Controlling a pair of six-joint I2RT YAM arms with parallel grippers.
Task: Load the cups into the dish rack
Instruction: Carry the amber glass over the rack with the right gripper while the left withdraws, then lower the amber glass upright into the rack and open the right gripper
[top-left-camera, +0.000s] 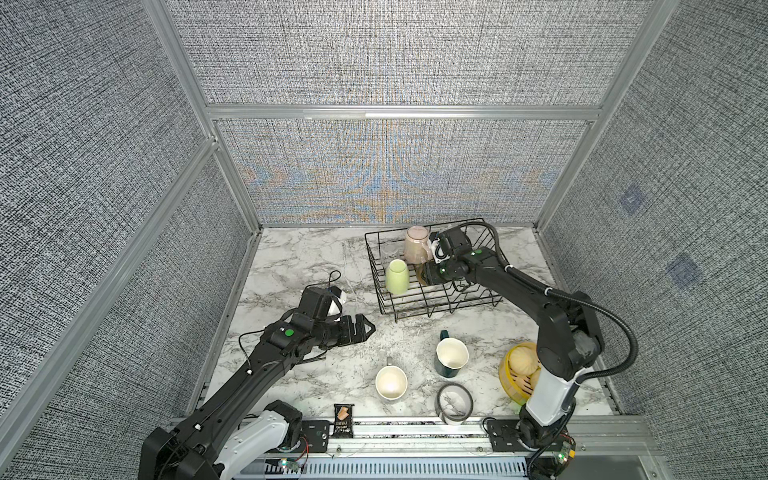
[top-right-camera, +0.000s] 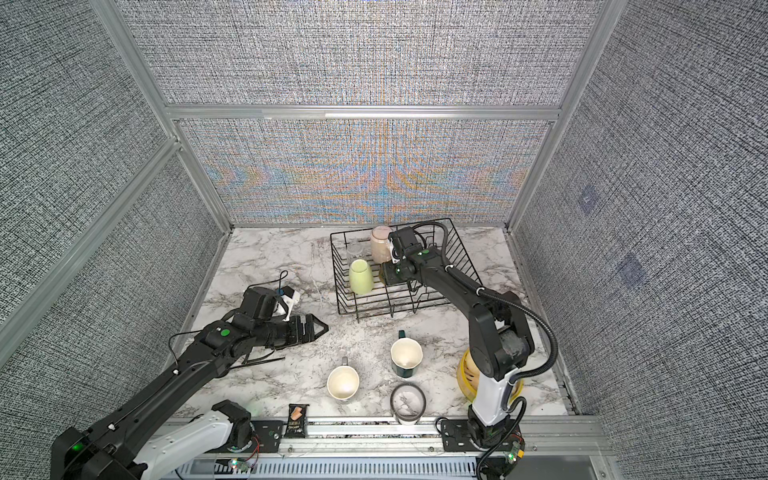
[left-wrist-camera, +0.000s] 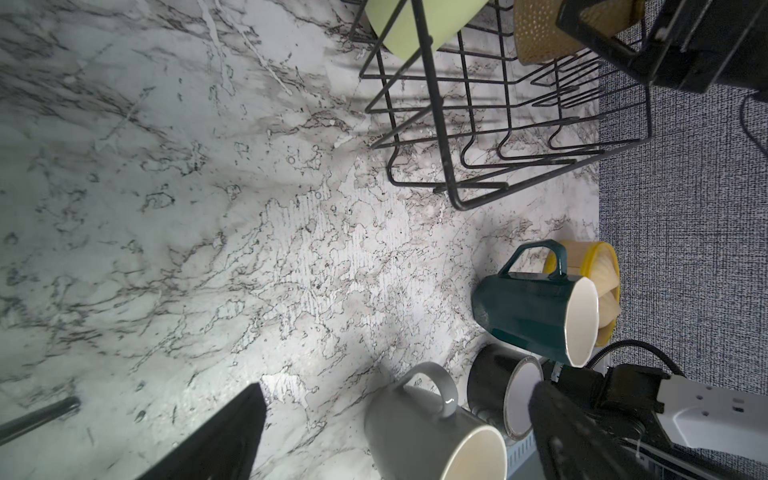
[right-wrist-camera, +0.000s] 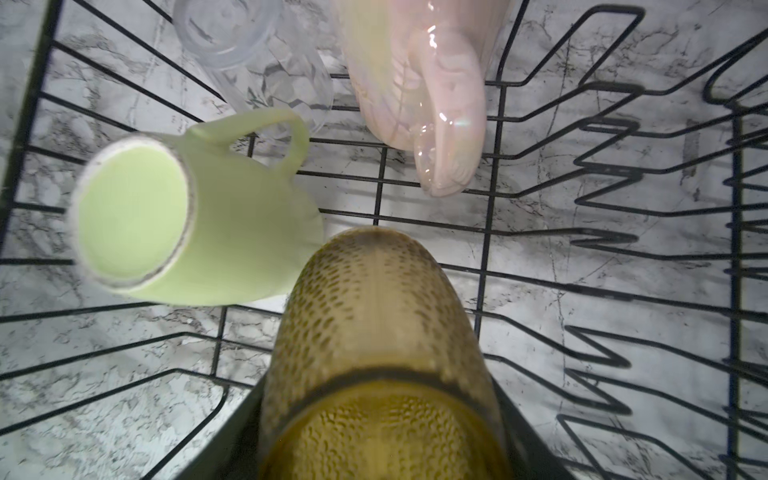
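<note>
The black wire dish rack (top-left-camera: 449, 309) (top-right-camera: 345, 274) stands at the back right. Upside down inside it are a pink mug (top-left-camera: 417, 243) (right-wrist-camera: 415, 83), a pale green mug (top-left-camera: 397, 276) (right-wrist-camera: 199, 224) and a small clear glass (top-left-camera: 390, 249) (right-wrist-camera: 257, 50). My right gripper (top-left-camera: 428, 274) (right-wrist-camera: 380, 415) is shut on the amber tumbler (right-wrist-camera: 374, 311) inside the rack, beside the green mug. My left gripper (top-left-camera: 365, 326) (left-wrist-camera: 395, 436) hangs open and empty over the table left of the rack. A grey mug (top-left-camera: 390, 382) (left-wrist-camera: 415, 424) and a dark teal mug (top-left-camera: 451, 357) (left-wrist-camera: 528, 311) stand upright near the front.
A grey tape ring (top-left-camera: 453, 401) lies by the front edge, right of the grey mug. A yellow basket of buns (top-left-camera: 519, 370) sits behind the right arm's base. A dark snack packet (top-left-camera: 343, 419) lies on the front rail. Fabric walls close in three sides.
</note>
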